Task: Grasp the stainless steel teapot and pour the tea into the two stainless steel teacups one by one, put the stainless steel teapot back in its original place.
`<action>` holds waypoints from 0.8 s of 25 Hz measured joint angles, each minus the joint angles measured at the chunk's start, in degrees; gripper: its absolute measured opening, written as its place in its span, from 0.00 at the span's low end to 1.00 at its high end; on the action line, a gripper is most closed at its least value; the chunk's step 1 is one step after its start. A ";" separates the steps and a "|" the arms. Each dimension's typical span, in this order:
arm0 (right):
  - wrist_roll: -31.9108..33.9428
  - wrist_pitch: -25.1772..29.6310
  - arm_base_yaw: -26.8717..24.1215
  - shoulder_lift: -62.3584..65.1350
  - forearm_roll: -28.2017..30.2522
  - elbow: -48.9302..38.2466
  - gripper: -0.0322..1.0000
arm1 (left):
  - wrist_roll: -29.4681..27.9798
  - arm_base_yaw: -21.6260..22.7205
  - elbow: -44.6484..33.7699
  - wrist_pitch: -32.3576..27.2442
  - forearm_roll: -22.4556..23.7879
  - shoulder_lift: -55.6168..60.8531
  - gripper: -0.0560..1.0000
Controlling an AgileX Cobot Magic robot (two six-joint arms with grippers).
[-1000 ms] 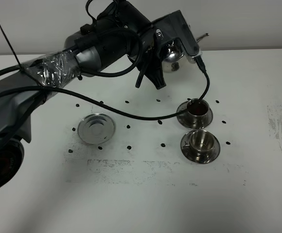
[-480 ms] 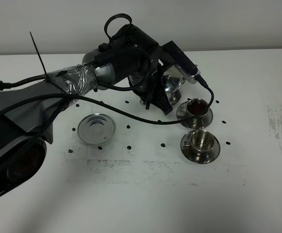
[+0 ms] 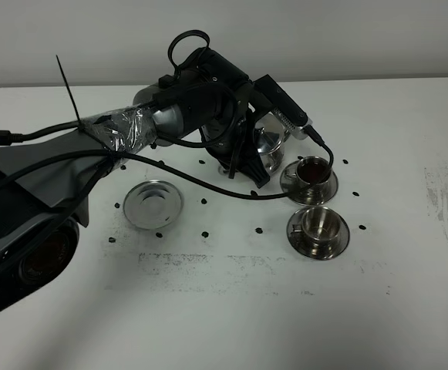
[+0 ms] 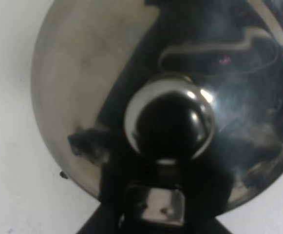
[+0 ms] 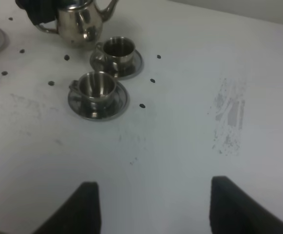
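Teapot [image 3: 274, 149] stands upright just beside the far cup [image 3: 310, 176], on that cup's left in the high view. Whether its base touches the worktop [image 3: 231, 308] I cannot tell. Left jaws are clenched on its handle. The left arm [image 3: 131, 127] stretches in over the worktop from the left side, and its wrist view is filled by the lid and knob [image 4: 169, 122].

The far cup holds dark tea [image 3: 313, 169]. The near cup [image 3: 318, 223], just in front of it, shows only bare steel inside. Each cup rests on its own saucer, and the two saucers lie nearly edge to edge.

The disc [image 3: 153, 204] lies uncovered, well apart from the teapot to the left, with dotted worktop between. A black cable [image 3: 208, 183] from the arm droops low across that gap and curls up close by the far cup's rim.

Right jaws are released and hold nothing, their fingers [image 5: 85, 207] spread over bare worktop well apart from the cups. Right of the cups the worktop runs open as far as a scuffed patch [image 3: 447, 208] near the right edge.
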State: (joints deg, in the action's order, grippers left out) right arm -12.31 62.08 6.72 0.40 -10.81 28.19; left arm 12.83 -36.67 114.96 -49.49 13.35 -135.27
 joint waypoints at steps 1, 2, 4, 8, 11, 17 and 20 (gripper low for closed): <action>0.00 0.00 0.00 0.00 0.00 0.00 0.49 | 0.06 0.00 0.00 -0.33 0.00 0.44 0.22; 0.00 0.00 0.00 0.00 0.00 0.00 0.49 | 0.06 0.00 0.00 -0.78 0.05 0.97 0.22; 0.00 0.00 0.00 0.00 0.00 0.00 0.49 | 0.11 0.00 0.00 -1.61 0.28 2.88 0.22; 0.00 0.00 0.00 0.00 0.00 0.00 0.49 | 0.11 -0.41 0.00 -2.96 0.78 7.82 0.22; 0.00 0.00 0.00 0.00 0.00 0.00 0.49 | 0.11 -1.06 0.00 -4.81 0.92 11.20 0.22; 0.00 0.00 0.00 0.00 0.00 0.00 0.49 | 0.30 -2.97 0.00 -9.92 0.97 14.81 0.22; 0.00 0.00 0.00 0.00 0.00 0.00 0.49 | 0.42 -3.39 0.00 -11.83 1.13 15.79 0.22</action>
State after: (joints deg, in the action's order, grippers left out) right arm -12.31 62.08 6.72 0.40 -10.81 28.19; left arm 13.25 -40.07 114.96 -61.32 14.47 -119.49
